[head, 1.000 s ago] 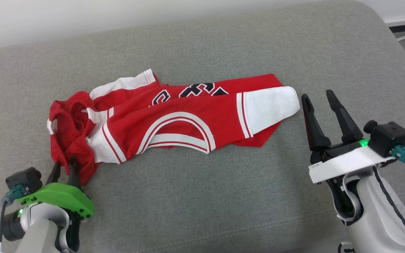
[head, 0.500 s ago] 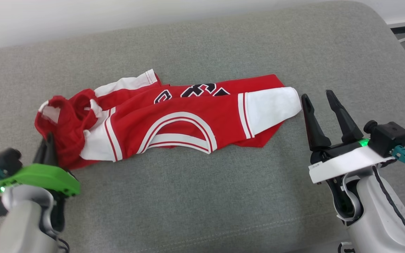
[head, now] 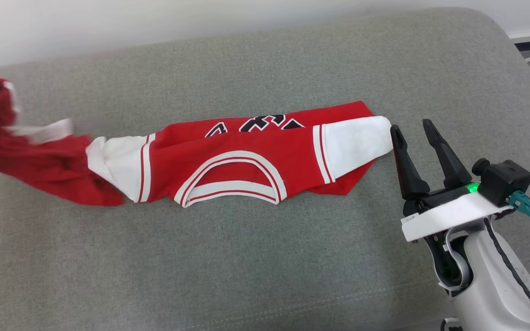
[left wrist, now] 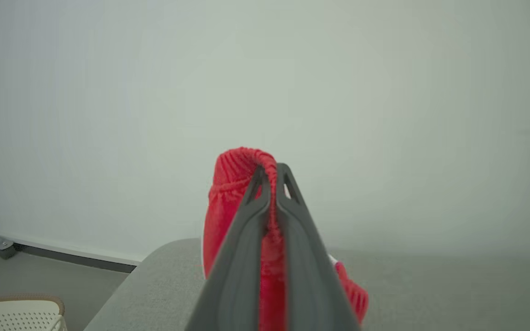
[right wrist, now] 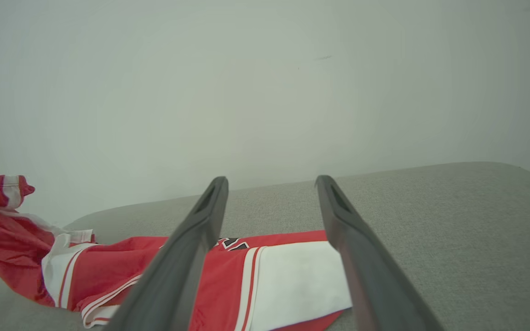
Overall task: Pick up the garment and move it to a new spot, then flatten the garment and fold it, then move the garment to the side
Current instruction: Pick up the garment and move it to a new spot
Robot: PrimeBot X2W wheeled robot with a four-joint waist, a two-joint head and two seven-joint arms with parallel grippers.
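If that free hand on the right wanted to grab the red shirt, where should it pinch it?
Probably the white sleeve of the red shirt, approached from the robot's right: its free edge lies flat on the cushion right before the open right gripper.

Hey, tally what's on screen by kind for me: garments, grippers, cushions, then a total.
Garments: 2, the red and white jersey and a separate red garment with white trim
Grippers: 2, left gripper shut on the separate red garment, right gripper open next to the jersey's white end
Cushions: 1, the grey cushion under the jersey
Total: 5
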